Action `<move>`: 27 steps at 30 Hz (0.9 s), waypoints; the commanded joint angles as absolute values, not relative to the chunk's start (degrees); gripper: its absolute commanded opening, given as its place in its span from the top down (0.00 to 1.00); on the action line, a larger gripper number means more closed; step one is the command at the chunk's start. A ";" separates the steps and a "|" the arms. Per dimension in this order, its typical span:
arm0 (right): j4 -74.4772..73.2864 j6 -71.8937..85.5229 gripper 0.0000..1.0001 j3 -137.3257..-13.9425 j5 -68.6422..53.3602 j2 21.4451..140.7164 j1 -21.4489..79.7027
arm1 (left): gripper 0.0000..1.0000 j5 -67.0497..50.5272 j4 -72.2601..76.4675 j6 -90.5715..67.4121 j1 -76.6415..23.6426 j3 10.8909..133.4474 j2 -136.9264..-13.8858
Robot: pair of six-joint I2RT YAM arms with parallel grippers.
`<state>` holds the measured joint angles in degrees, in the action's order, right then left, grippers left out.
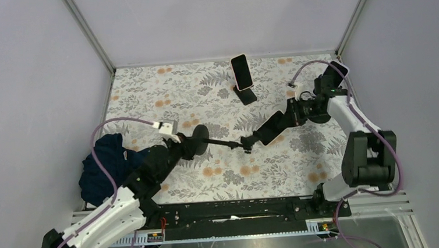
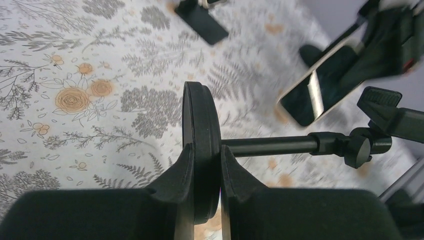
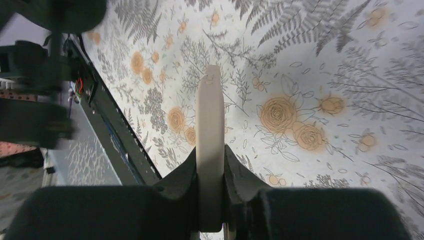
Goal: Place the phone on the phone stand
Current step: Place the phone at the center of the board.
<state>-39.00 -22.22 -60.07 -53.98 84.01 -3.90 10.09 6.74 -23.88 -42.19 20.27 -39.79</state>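
The phone stand is black, with a round base disc (image 1: 201, 133), a thin rod (image 2: 270, 146) and a clamp head (image 1: 246, 145). It lies sideways above the floral table, and my left gripper (image 1: 187, 141) is shut on the disc's (image 2: 201, 120) rim. My right gripper (image 1: 291, 115) is shut on the phone (image 1: 272, 129), which has a dark screen and a cream edge (image 3: 210, 115). The phone (image 2: 324, 86) hangs tilted, its lower end close beside the clamp head (image 2: 387, 111); whether they touch I cannot tell.
A second phone (image 1: 241, 71) leans on a small black stand (image 1: 246, 94) at the back middle. A dark blue cloth (image 1: 104, 167) is bunched at the left edge. Grey walls close in three sides, and a black rail (image 1: 241, 210) runs along the near edge.
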 commanded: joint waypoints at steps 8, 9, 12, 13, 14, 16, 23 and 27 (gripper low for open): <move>-45.61 -25.77 0.86 -67.42 -54.47 100.89 5.77 | 1.00 15.75 18.06 -49.09 -41.57 18.40 -34.19; -46.44 -26.31 0.84 -67.96 -54.15 102.25 6.06 | 1.00 15.54 20.07 -50.69 -41.55 17.85 -35.29; -47.63 -27.20 0.81 -68.95 -53.88 105.04 6.66 | 1.00 15.10 27.00 -54.67 -41.53 15.85 -38.74; -47.87 -27.25 0.81 -69.11 -53.88 105.33 6.70 | 1.00 15.18 29.07 -55.57 -41.55 15.23 -39.44; -47.75 -27.30 0.81 -69.07 -53.93 105.45 6.70 | 1.00 15.20 31.45 -56.11 -41.57 14.35 -40.05; -47.47 -27.45 0.81 -69.00 -54.11 105.47 6.73 | 1.00 15.47 36.91 -57.69 -41.57 12.42 -40.92; -46.87 -26.83 0.66 -68.99 -49.84 106.90 7.64 | 1.00 18.65 54.26 -65.70 -41.56 5.47 -47.83; -46.30 -26.28 0.42 -69.31 -45.52 105.29 7.82 | 1.00 17.37 59.46 -65.30 -41.57 5.44 -53.20</move>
<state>-45.63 -26.37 -67.55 -49.58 106.39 6.74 16.08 39.31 -61.06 -41.93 4.69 -50.72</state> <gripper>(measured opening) 0.479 0.221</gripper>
